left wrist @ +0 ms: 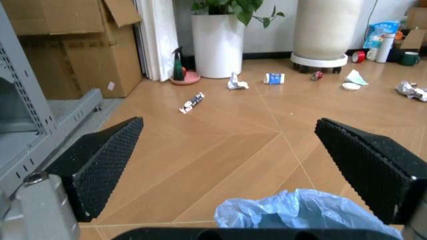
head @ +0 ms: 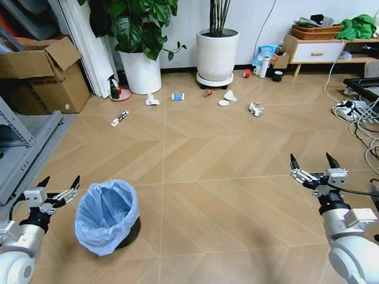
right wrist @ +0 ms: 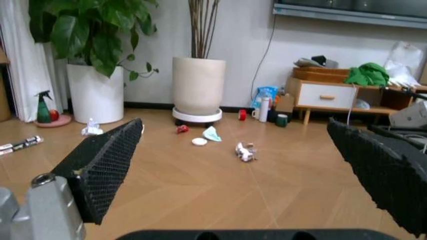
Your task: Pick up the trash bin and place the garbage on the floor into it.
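Note:
The trash bin (head: 108, 215), black with a crinkly light-blue bag, stands on the floor (head: 209, 160) at near left. My left gripper (head: 60, 183) hovers open just left of its rim; the bag (left wrist: 307, 215) lies under its fingers (left wrist: 100, 165). My right gripper (head: 310, 159) is open at near right, holding nothing. The garbage lies far ahead near the pots: a flat wrapper (head: 119, 118), a paper wad (head: 152, 100), a blue-white carton (head: 177, 96), a red can (head: 207, 93), a white lid (head: 223, 103) and a crumpled piece (head: 256, 108). The right wrist view shows the crumpled piece (right wrist: 245, 151).
Two white plant pots (head: 217, 53) stand at the back wall, with a spray bottle (head: 114, 87) beside the left one. Cardboard boxes (head: 45, 76) and a metal shelf (head: 13, 143) line the left. Cables and a power strip (head: 355, 113) lie at right, below a low cabinet (head: 317, 50).

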Controlling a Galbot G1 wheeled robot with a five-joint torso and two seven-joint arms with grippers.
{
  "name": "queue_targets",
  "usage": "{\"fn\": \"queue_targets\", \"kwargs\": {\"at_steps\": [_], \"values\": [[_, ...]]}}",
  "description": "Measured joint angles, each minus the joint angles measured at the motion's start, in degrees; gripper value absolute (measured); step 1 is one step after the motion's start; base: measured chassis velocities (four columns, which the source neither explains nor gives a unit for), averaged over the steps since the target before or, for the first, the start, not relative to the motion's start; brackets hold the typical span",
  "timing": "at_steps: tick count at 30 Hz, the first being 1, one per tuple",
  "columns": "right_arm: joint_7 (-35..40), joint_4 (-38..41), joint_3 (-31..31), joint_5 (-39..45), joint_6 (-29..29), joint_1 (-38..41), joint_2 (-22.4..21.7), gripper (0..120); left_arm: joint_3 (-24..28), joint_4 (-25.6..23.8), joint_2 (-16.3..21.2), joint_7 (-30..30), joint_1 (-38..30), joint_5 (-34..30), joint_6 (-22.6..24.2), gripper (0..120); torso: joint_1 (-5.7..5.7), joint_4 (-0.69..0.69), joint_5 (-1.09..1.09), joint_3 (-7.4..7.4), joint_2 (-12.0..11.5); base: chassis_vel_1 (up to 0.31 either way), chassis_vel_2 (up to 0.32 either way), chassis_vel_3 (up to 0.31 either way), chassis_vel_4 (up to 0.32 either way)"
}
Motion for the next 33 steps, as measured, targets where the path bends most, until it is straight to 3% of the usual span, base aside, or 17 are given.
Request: {"fn": "queue_targets", "kwargs": {"at_steps": [11,19,33], "values": [[0.04,1.18,1.55,-1.04,-0.07,-2.16,1.11,100,-1.11,0.02,-0.38,0.11,0.3,-0.03,0.1,100,0.0,-0.01,-0.01,0.0,0.0,0.0,0.0,0.0,0.0],[-0.02,2.1,1.4,-1.44,0.32,-2.46,1.8,100,0.12,2.62,0.75,-0.63,0.08,-0.5,3.09,100,0.0,-0.02,0.01,0.0,0.0,0.0,0.0,0.0,0.0],[0.02,0.9,0.0,-1.35,-0.17,-2.12,1.43,100,6.82,12.52,3.07,-2.43,-4.99,-5.07,9.36,100,0.0,-0.03,0.03,0.0,0.0,0.0,0.0,0.0,0.0]]}}
